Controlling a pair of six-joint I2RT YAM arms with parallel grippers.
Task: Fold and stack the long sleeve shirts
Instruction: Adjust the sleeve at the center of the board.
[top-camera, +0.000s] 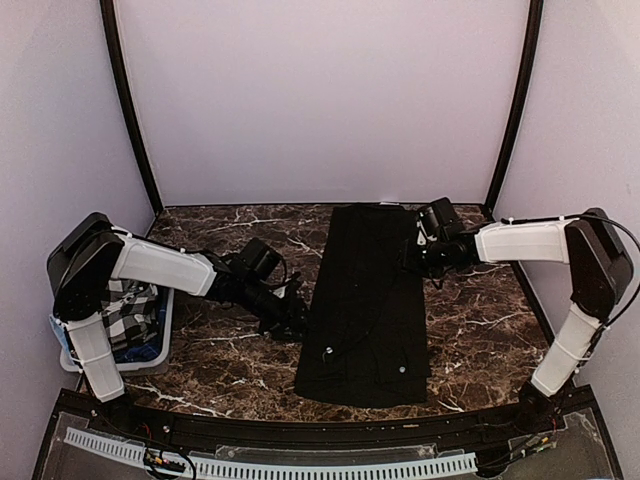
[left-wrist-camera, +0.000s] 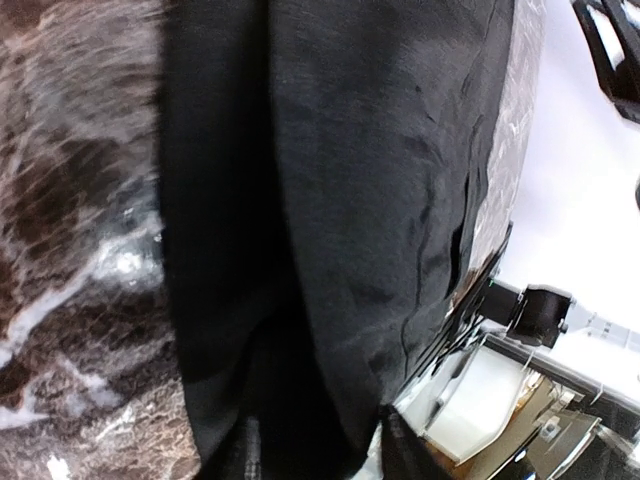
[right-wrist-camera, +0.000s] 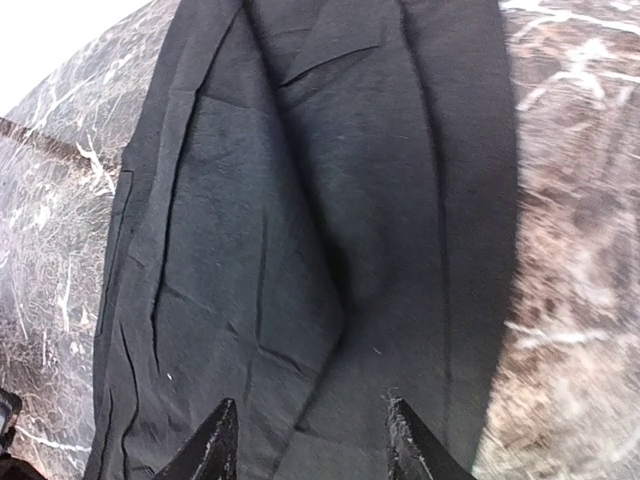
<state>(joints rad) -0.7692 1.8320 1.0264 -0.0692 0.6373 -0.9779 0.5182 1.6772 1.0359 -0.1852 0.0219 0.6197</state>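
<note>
A plain black long sleeve shirt (top-camera: 368, 300) lies folded lengthwise into a long strip down the middle of the marble table, with small pale buttons near its front end. My left gripper (top-camera: 296, 322) is at the shirt's left edge, low over the table. In the left wrist view (left-wrist-camera: 320, 455) its fingers stand apart with the black cloth (left-wrist-camera: 340, 200) between and beyond them. My right gripper (top-camera: 418, 246) is at the shirt's right edge, near the far end. In the right wrist view (right-wrist-camera: 310, 445) it is open just above the cloth (right-wrist-camera: 300, 200).
A white slatted basket (top-camera: 163, 345) stands at the left table edge beside the left arm, holding black-and-white checked cloth (top-camera: 130, 305) and blue cloth. Bare marble table (top-camera: 480, 320) lies on both sides of the shirt. White walls enclose the back and sides.
</note>
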